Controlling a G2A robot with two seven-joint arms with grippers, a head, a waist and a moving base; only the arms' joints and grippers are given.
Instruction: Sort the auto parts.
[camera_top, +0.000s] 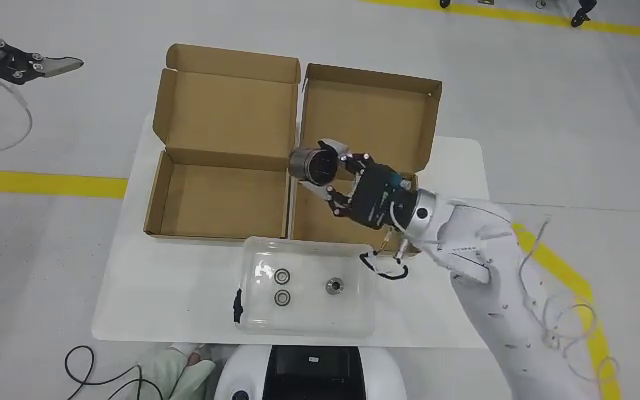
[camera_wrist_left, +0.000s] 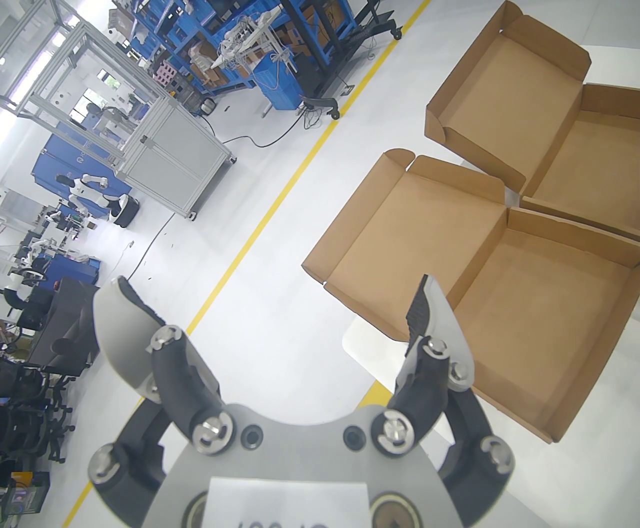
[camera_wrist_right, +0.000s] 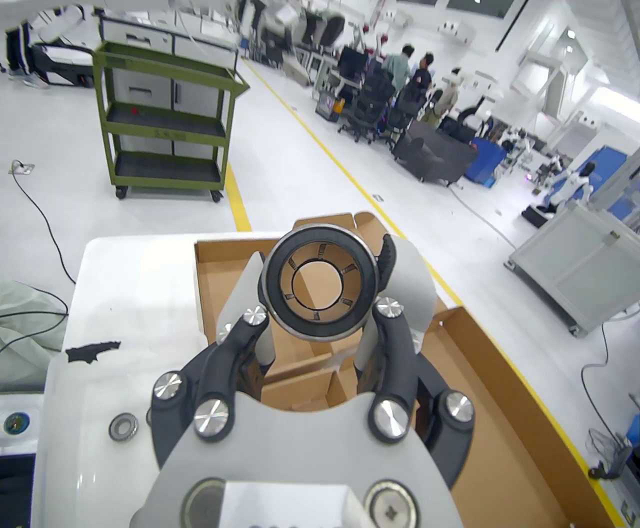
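Top view has our right tool (camera_top: 329, 170) clamped on a roller bearing (camera_top: 309, 163) over the left edge of the right cardboard box (camera_top: 375, 110); we judge placing is in hand, needing centring, lowering, release.

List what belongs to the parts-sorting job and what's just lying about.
Job:
- bearing held in the right gripper
- left box
- right box
- tray with three small parts
- left gripper, open and holding nothing

Lying about:
- green cart
- floor cable
- yellow floor line
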